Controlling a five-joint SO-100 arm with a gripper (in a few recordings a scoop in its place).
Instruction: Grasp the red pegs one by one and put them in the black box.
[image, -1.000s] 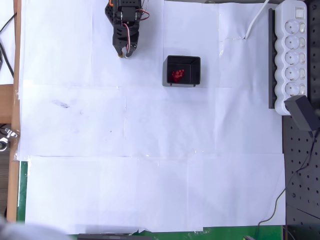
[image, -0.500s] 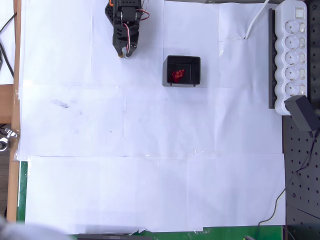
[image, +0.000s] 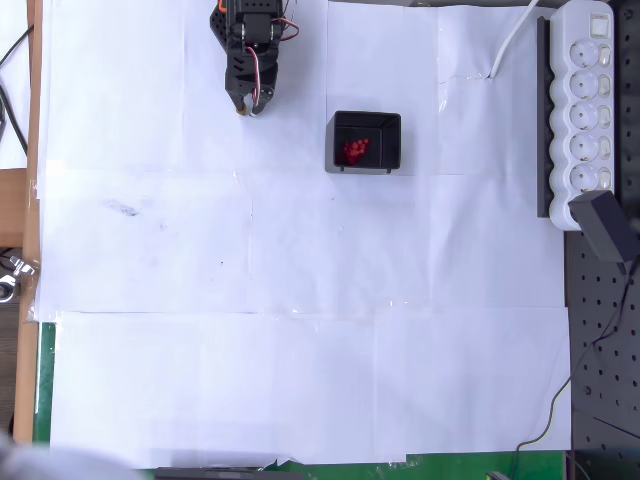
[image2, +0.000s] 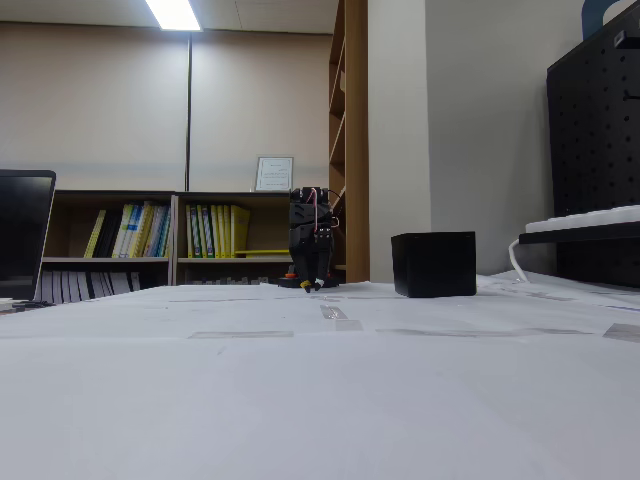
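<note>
Pegs, red (image: 355, 150), lie clustered inside the black box (image: 390, 130); none shows on the paper-covered table (image: 300, 300). Largest first: your table, then the white power strip (image: 585, 110) at the overhead view's right edge, then the arm, folded back at the top with its claw (image: 246, 106) resting low, well apart from the box and to its left. Nothing has moved over the last second. You may judge the task finished. Claw tips appear together, though you cannot tell for certain.
</note>
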